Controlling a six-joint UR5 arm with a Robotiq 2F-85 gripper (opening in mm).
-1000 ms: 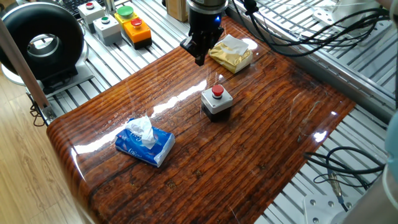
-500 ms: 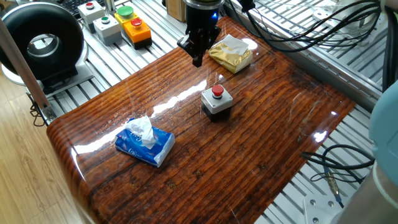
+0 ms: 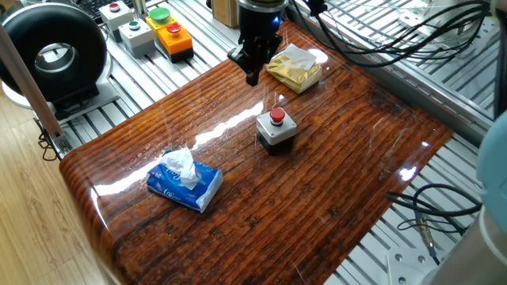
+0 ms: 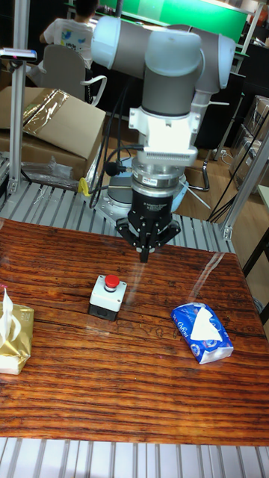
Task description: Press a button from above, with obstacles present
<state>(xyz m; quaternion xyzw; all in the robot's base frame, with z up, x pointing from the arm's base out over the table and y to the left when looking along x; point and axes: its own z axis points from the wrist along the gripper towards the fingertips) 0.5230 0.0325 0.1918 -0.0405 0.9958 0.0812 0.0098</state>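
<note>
Count on wooden table (image 3: 333, 190): 1 red-button box (image 3: 276, 129); 2 tissue packs, 1 blue (image 3: 184, 184), 1 yellowish-tan (image 3: 295, 70). Off table, rear: 3 control boxes, 1 yellow (image 3: 171, 36), 2 grey (image 3: 136, 36) (image 3: 116, 13).

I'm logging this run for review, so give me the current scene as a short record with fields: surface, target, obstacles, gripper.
surface: glossy wooden table
target: red button on a small grey-topped box, near the table's middle, not touched
obstacles: blue tissue pack and yellowish-tan tissue pack, both apart from the button box
gripper: gripper pointing down, fingertips together, above the table and off to one side of the button, towards the blue pack
</note>
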